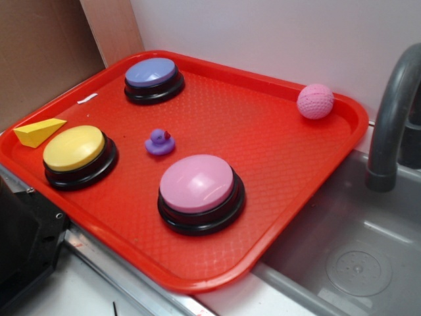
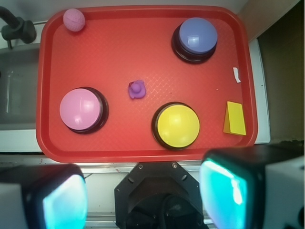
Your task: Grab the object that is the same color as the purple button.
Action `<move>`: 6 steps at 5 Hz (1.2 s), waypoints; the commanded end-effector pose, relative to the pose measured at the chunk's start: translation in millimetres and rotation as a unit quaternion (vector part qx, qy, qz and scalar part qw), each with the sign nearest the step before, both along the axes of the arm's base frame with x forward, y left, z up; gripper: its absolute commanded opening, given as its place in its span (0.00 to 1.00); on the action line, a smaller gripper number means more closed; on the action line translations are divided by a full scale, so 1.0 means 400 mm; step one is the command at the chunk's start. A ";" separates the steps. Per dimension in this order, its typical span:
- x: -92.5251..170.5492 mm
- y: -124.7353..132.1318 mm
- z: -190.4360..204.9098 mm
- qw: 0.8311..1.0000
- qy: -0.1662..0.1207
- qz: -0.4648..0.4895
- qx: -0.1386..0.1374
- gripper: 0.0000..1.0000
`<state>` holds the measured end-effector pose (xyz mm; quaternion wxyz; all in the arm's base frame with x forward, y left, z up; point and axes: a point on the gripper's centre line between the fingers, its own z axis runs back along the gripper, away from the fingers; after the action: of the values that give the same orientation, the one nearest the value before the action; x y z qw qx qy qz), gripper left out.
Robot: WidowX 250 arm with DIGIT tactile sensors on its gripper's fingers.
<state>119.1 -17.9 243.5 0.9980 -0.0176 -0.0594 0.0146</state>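
A white wall (image 1: pixel 263 39) rises behind the scene, with a brown cardboard panel (image 1: pixel 39 52) leaning at its left. To the right, a grey sink (image 1: pixel 342 250) sits low under a curved grey faucet (image 1: pixel 391 112), its drain (image 1: pixel 358 270) catching even light.

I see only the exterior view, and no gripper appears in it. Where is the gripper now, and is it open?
Observer: In the wrist view the gripper is open, its fingers wide apart, outside the tray on the side of the yellow button.
Operator: Is the purple duck between the fingers?
Observer: No. The purple duck sits untouched farther in, roughly in line with the gap, beyond the yellow button and pink button.
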 end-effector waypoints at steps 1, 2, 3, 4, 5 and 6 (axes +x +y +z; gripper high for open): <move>0.000 0.000 0.000 1.000 0.000 0.000 0.000 1.00; 0.125 0.033 -0.104 0.990 0.046 -0.126 0.045 1.00; 0.243 -0.008 -0.189 0.968 0.018 -0.248 0.044 1.00; 0.242 -0.058 -0.254 0.931 -0.041 -0.360 0.050 1.00; 0.217 -0.049 -0.335 0.925 -0.058 -0.374 0.017 1.00; 0.201 -0.056 -0.373 0.925 -0.054 -0.376 0.012 1.00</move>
<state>196.8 -26.7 85.0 0.9287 -0.0301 -0.0917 -0.3580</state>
